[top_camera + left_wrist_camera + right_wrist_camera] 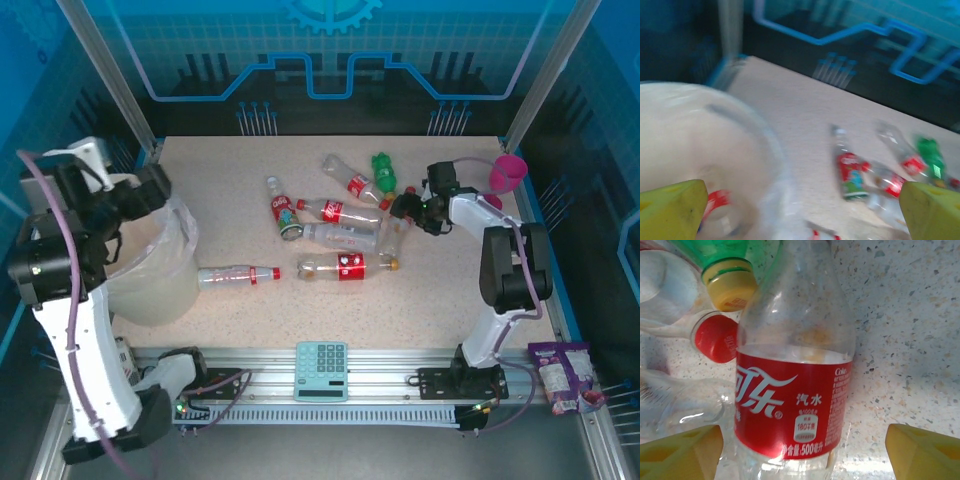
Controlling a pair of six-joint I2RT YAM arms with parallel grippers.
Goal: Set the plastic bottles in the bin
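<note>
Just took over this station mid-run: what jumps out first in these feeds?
A heap of red-labelled plastic bottles lies in the middle of the table, with one green bottle at its far edge. The right fingers stand open either side of a red-labelled bottle, while the left fingers hover open over the bag-lined bin at the left. A pink goblet stands at the far right.
</note>
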